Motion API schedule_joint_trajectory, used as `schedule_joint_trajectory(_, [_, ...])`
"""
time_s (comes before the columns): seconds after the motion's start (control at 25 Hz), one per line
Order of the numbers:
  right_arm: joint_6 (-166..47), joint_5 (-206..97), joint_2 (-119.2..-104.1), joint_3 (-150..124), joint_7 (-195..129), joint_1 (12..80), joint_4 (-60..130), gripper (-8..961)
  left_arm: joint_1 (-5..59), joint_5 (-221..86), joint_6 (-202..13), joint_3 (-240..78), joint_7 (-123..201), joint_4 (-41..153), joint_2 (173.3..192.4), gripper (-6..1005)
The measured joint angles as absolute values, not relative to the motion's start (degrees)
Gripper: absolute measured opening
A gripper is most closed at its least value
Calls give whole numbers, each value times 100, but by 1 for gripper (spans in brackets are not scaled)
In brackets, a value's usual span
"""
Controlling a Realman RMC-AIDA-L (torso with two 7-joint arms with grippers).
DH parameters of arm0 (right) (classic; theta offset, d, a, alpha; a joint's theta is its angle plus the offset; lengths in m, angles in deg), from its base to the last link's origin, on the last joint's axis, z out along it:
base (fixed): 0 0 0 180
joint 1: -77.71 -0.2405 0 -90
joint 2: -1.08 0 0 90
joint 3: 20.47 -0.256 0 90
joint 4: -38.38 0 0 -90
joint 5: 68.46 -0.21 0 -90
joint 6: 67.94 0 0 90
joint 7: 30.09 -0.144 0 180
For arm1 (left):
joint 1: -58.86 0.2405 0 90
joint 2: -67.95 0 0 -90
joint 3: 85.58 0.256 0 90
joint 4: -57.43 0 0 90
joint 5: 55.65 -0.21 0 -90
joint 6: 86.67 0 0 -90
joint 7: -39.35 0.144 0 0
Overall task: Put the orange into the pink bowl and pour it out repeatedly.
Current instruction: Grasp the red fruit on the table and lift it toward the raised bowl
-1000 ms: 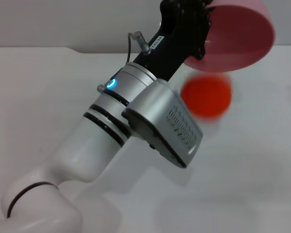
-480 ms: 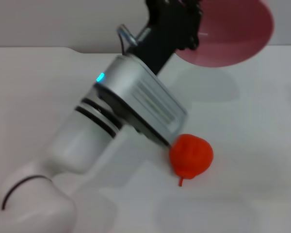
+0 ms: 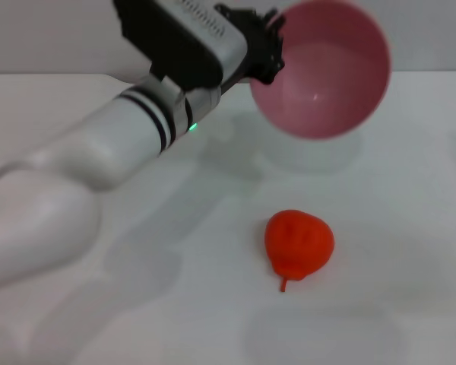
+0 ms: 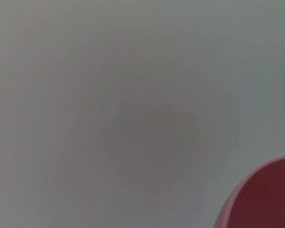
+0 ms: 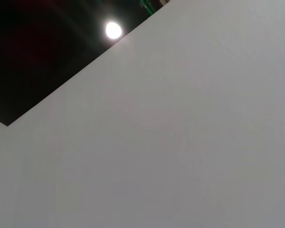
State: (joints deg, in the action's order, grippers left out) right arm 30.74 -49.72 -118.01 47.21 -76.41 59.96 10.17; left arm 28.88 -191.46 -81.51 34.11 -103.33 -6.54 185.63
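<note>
Head view shows the left gripper pinching the rim of the round, shiny pink plastic bowl. It holds the bowl up in the air, tipped so the open side faces us. Nothing is inside it. The bright orange-red toy fruit lies on the white table, nearer to us than the bowl and well apart from it.

Next, I think the bowl should go down flat and steady on the table near the fruit, so the fruit can go back in. The right gripper is not seen.
</note>
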Motion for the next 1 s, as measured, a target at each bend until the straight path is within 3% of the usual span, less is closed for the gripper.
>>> schedule_joint_trajectory(0.48, [2771,-4688,-11712,4699,-8170,5922,1135,568,1577,-17800,-14151,-275,-9076,-217,18562,44])
schedule_joint_trajectory(0.6, [2491,-4083,-11578,4673,-8490,5899,1119,568,1296,-17875,-14946,-1287,-8825,143,18494,44])
schedule_joint_trajectory(0.8, [1957,-2820,-11227,4653,-9268,5849,1018,568,1169,-18467,-15762,-2669,-8880,476,18038,44])
schedule_joint_trajectory(0.88, [1676,-2157,-11088,4611,-9699,5840,850,568,1235,-18497,-15816,-2743,-8921,473,17969,44])
schedule_joint_trajectory(1.0, [1342,-968,-11017,4412,-10237,5800,543,568,1348,-18520,-15835,-2827,-8942,498,17905,44])
